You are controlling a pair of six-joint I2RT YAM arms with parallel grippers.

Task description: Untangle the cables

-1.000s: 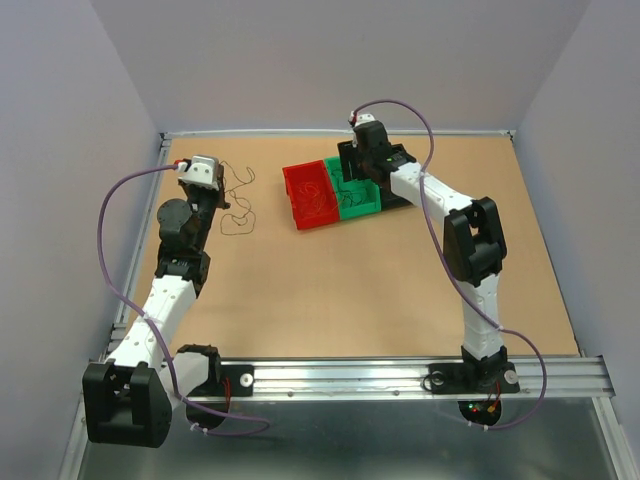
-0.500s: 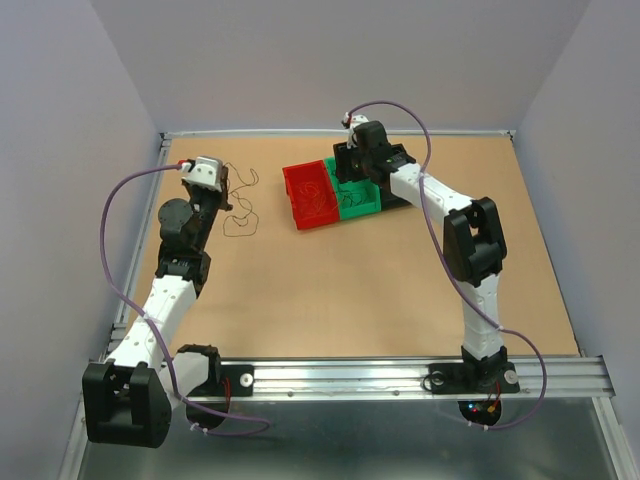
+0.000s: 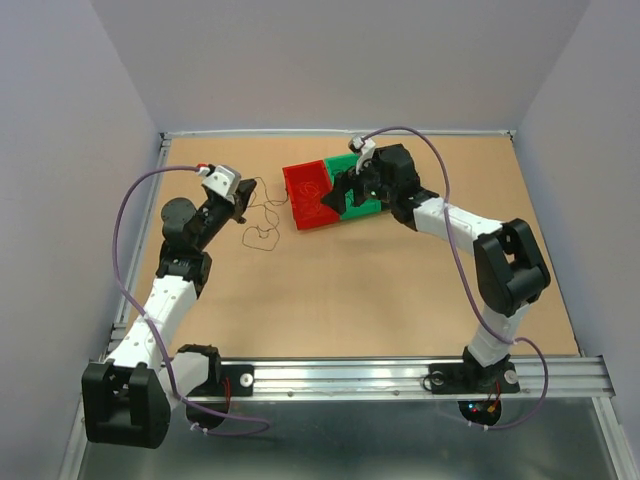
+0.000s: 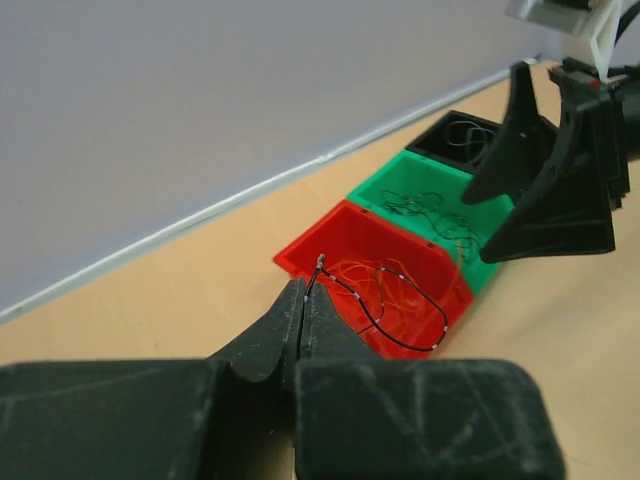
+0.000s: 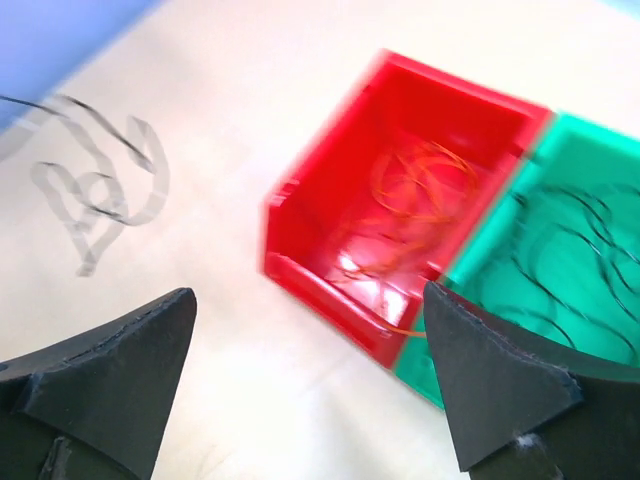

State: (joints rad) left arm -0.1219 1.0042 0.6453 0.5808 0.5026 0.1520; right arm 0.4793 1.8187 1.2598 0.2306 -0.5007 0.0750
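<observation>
1. Brown table [image 3: 350,290] is carrying three small bins that are standing side by side near its far edge: a red bin [image 4: 310,232], a green bin [image 4: 385,175] that is touching its right side, and a black bin [image 4: 425,135] that is touching the far end of the green one.
2. Left jaws are pressing together, and they are pinching one end of a thin black cable [image 4: 400,325] between their tips.
3. From that pinch the black cable is hanging down, and in the top view its loose loops are hanging in the air over the bare table just beside the left wall of the red bin.
4. Orange cables [image 5: 420,185] are lying as a loose curl inside the red bin.
5. Dark green cables [image 5: 575,250] are lying spread over the floor of the green bin.
6. Some thin dark cables [image 4: 470,130] are showing inside the black bin; their colour I cannot tell.
7. Right jaws are standing wide apart and are gripping nothing; they are hovering above the place where the red bin and the green bin are meeting.
8. The left arm [image 3: 170,290] is reaching along the left side of the table, and the right arm [image 3: 455,220] is reaching in from the right.
</observation>
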